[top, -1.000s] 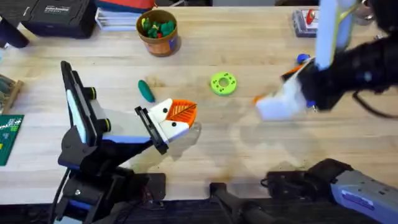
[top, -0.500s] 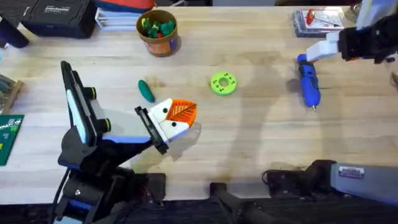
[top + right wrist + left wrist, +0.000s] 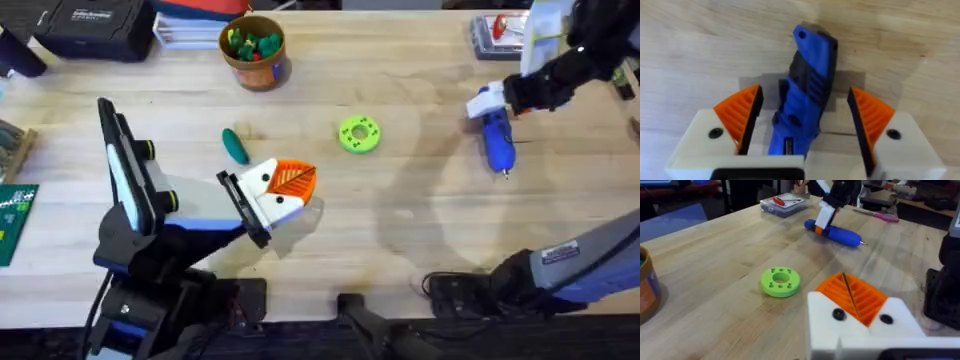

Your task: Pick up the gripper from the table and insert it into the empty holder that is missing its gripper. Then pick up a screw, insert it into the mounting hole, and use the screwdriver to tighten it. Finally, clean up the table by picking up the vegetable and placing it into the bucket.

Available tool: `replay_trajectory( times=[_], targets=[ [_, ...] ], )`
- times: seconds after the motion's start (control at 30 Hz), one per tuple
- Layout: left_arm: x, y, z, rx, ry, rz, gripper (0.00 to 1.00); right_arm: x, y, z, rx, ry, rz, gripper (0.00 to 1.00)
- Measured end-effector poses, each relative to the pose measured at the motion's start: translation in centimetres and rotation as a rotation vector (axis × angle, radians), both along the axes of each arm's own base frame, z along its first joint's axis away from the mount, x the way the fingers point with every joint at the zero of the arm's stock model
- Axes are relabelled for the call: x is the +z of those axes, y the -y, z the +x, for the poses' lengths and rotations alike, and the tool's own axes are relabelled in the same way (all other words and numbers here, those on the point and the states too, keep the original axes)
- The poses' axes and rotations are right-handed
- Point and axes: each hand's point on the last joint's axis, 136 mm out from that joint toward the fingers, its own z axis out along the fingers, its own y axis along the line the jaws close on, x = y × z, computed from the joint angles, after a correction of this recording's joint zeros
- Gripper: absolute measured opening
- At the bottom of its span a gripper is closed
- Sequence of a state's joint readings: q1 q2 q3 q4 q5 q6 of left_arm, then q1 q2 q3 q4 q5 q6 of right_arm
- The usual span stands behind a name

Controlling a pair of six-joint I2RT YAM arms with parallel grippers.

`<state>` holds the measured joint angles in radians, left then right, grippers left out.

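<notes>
Right claw (image 3: 805, 125): pads spread apart, set astride the blue screwdriver (image 3: 807, 95) lying flat on the counter (image 3: 400, 230), evidently for gripping. Left claw (image 3: 285, 190): orange gripper fin (image 3: 292, 179) seated in its holder, presented steady for fastening; closure cannot be told.

On the surface (image 3: 400, 240), the bucket (image 3: 255, 52) stood at the far side left of centre, with the vegetable (image 3: 235, 146) lying nearer the arms' bases and slightly left of it, and the disc (image 3: 359, 134) to the vegetable's right, about mid-surface. The left gripper (image 3: 285, 190) sat just in front of the vegetable, between it and the disc, with the gripper (image 3: 292, 179) mounted in its holder (image 3: 268, 205). Far to the right lay the screwdriver (image 3: 497, 138), the right gripper (image 3: 490, 100) over its far end with a finger on either side of it, and a case (image 3: 497, 33) behind them at the far edge.
</notes>
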<state>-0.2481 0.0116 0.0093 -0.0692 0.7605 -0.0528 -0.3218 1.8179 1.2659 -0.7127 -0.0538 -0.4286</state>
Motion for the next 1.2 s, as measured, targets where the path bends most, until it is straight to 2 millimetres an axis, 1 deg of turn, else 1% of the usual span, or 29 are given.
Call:
replay_trajectory(
  times=[0.13, 0.27, 0.33, 0.37, 0.43, 0.57, 0.6, 0.63, 0.67, 0.73, 0.77, 0.83, 0.9, 1.0, 1.1, 1.2],
  targets=[
    [0.0, 0.0, 0.0, 0.0, 0.0, 0.0, 0.014, -1.6, 0.1, 0.1, 0.003, -0.03, 0.007, 0.994],
    [0.0, 0.0, 0.0, 0.0, 0.0, 0.0, 0.014, -1.5, 0.2, 0.8, 0.007, 0.0, 0.002, 0.983],
    [0.0, 0.0, 0.0, 0.0, 0.0, 0.0, 0.014, -1.4, 0.2, 0.9, 0.008, 0.005, 0.001, 0.93],
    [0.0, 0.0, 0.0, 0.0, 0.0, 0.0, 0.014, -1.4, 0.2, 0.9, 0.011, 0.007, 0.0, 0.878],
    [0.0, 0.0, 0.0, 0.0, 0.0, 0.0, 0.014, -1.4, 0.2, 1.0, 0.015, 0.01, 0.0, 0.708],
    [0.0, 0.0, 0.0, 0.0, 0.0, 0.0, 0.014, -1.4, 0.2, 1.2, 0.022, 0.018, 0.003, 0.274],
    [0.0, 0.0, 0.0, 0.0, 0.0, 0.0, 0.014, -1.4, 0.2, 1.2, 0.025, 0.018, 0.001, 0.144],
    [0.0, 0.0, 0.0, 0.0, 0.0, 0.0, 0.014, -1.4, 0.2, 1.2, 0.021, 0.017, 0.002, 0.048],
    [0.0, 0.0, 0.0, 0.0, 0.0, 0.0, 0.014, -1.4, 0.1, 1.1, 0.02, 0.014, 0.007, 0.025],
    [0.0, 0.0, 0.0, 0.0, 0.0, 0.0, 0.014, -1.5, 0.0, 0.9, 0.021, 0.006, 0.008, 0.029],
    [0.0, 0.0, 0.0, 0.0, 0.0, 0.0, 0.014, -1.1, -0.2, 0.3, 0.015, -0.009, 0.015, 0.029],
    [0.0, 0.0, 0.0, 0.0, 0.0, 0.0, 0.014, -0.2, -0.3, 0.0, 0.0, 0.001, 0.016, 0.029],
    [0.0, 0.0, 0.0, 0.0, 0.0, 0.0, 0.014, 1.3, -0.3, -0.1, -0.016, 0.029, 0.01, 0.029],
    [0.0, 0.0, 0.0, 0.0, 0.0, 0.0, 0.014, 4.7, -0.3, -0.1, -0.043, 0.106, -0.006, 0.029],
    [0.0, 0.0, 0.0, 0.0, 0.0, 0.0, 0.014, 8.6, -0.6, -0.1, -0.058, 0.21, -0.03, 0.029],
    [0.0, 0.0, 0.0, 0.0, 0.0, 0.0, 0.014, 12.3, -1.4, -0.7, -0.065, 0.304, -0.044, 0.029]
  ],
)
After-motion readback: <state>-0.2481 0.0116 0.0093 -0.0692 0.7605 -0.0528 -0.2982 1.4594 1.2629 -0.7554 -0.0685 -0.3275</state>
